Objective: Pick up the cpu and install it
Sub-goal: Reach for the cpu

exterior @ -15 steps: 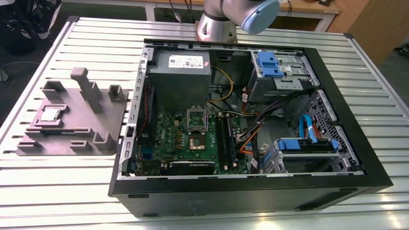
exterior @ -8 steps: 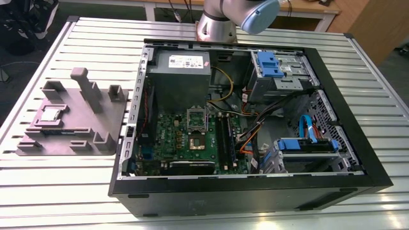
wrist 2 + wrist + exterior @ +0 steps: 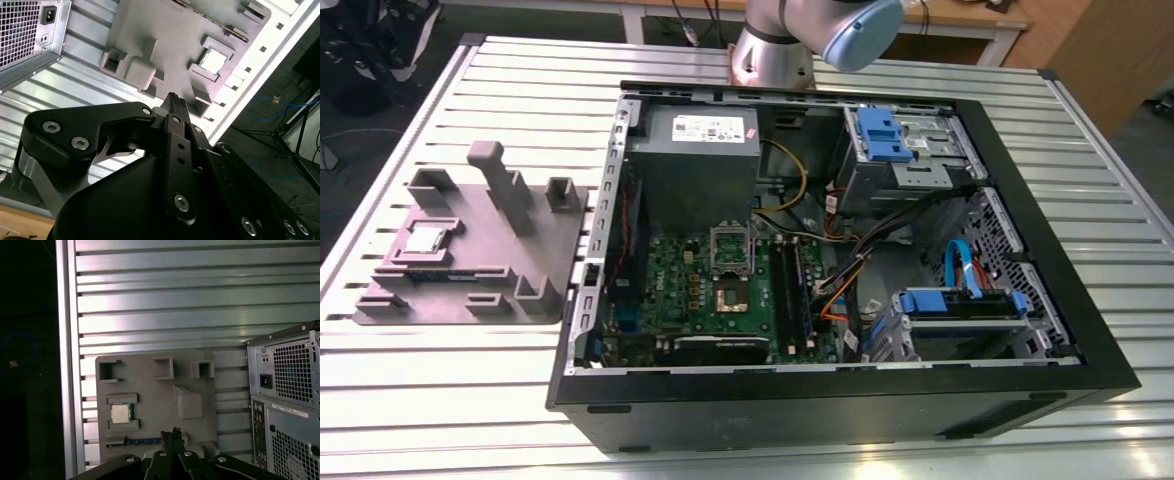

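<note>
The cpu (image 3: 427,238) is a small silvery square chip lying flat in a pocket of a grey holder block (image 3: 520,265) on the slatted table, to the exterior view's left of the open computer case (image 3: 1067,300). Both wrist views look down on the cpu (image 3: 214,60) (image 3: 120,413) in its holder (image 3: 165,30) (image 3: 150,390). My gripper (image 3: 174,99) (image 3: 171,432) hangs well above the holder with its black fingers together and nothing between them. On the green motherboard inside the case, the dark socket (image 3: 731,292) has its metal frame raised.
The case holds a grey power supply (image 3: 700,150), blue drive bays (image 3: 894,140) and loose cables (image 3: 854,270). A tall post (image 3: 500,180) rises from the holder. My arm (image 3: 774,45) stands behind the case. The table edge (image 3: 67,365) runs close beside the holder.
</note>
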`<state>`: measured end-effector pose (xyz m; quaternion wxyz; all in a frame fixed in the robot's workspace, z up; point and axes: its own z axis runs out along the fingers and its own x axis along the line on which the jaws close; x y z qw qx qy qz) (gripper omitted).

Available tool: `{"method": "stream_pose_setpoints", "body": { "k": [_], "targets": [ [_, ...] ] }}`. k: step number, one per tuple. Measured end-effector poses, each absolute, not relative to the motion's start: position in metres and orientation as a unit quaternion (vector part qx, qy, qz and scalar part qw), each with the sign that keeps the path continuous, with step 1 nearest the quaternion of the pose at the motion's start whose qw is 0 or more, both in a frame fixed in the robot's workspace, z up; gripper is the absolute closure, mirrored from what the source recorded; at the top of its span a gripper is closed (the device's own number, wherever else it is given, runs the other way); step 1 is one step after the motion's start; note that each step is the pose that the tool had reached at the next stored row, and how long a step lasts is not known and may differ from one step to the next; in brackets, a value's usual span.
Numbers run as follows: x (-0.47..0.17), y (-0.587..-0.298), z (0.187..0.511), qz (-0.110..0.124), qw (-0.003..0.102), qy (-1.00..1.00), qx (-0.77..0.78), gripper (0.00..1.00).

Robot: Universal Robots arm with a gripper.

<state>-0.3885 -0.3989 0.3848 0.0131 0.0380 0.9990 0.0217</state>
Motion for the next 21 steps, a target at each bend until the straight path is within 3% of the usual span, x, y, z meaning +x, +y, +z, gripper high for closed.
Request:
{"method": "stream_pose_setpoints", "body": {
  "k": [21],
  "targets": [
    [-0.3962,-0.3989,0.3848,0.022,0.013,0.999,0.038,0.9]
  ]
}}
